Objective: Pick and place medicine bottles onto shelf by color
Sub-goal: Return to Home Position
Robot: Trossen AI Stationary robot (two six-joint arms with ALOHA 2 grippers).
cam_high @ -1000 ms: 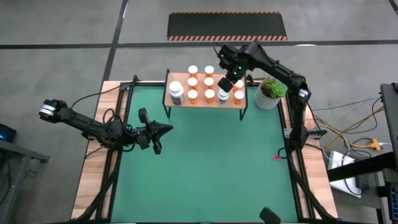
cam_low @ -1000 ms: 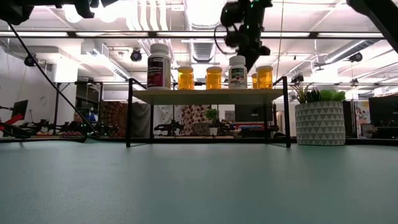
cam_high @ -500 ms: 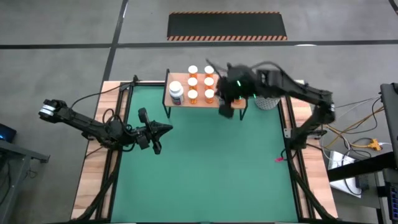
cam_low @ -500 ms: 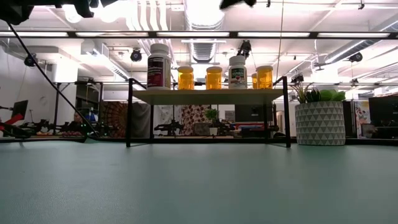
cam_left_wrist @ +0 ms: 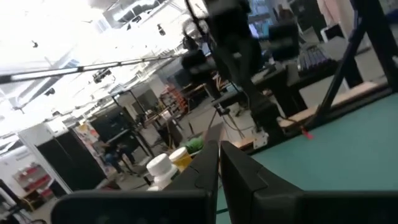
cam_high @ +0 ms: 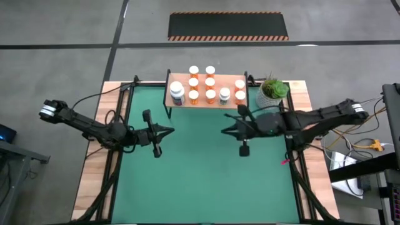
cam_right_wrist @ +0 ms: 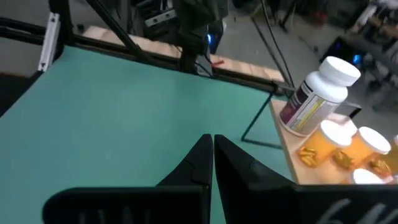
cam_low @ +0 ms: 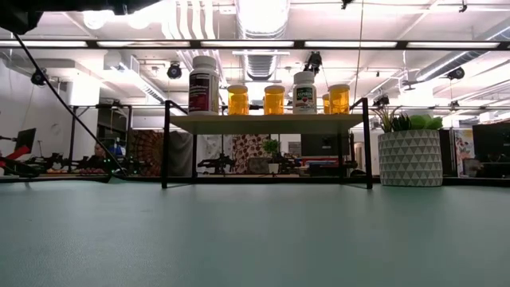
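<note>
The light-wood shelf [cam_high: 201, 105] stands at the mat's far edge, its board [cam_low: 267, 123] on thin black legs. On it stand several orange white-capped bottles [cam_high: 210, 82], a larger white-and-dark bottle [cam_high: 177, 92] at its left end and a small dark-bodied one [cam_high: 224, 95]. My left gripper [cam_high: 170, 130] is shut and empty over the mat's left half, pointing right; its closed fingers show in the left wrist view [cam_left_wrist: 219, 148]. My right gripper [cam_high: 225, 131] is shut and empty over the mat's right half, pointing left, near of the shelf; its closed fingers show in the right wrist view [cam_right_wrist: 212, 139].
A white patterned pot with a green plant [cam_high: 272, 92] stands right of the shelf, also in the low view [cam_low: 409, 155]. The green mat [cam_high: 206, 181] lies open between the grippers and the near edge. Black frame bars run along both sides.
My right gripper has left the right part of the shelf, gone toward the table's near edge and risen over the mat, now pointing left. The bottles on the shelf stand as before.
</note>
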